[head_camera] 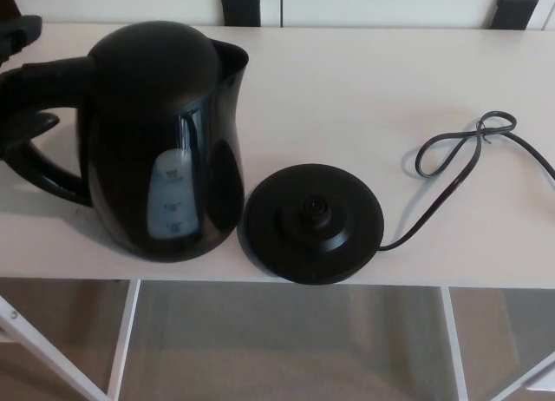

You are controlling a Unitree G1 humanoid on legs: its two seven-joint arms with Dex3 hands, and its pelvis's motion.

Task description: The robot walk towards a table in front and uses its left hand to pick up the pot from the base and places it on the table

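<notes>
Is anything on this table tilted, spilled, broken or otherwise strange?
Nothing is spilled or broken. The pot is upright, off its base and close beside it on the left. The only untidy thing is the cord, twisted into a loose loop on the table at the right.

Soft bright light, pale glare on the pot (165, 145).
</notes>
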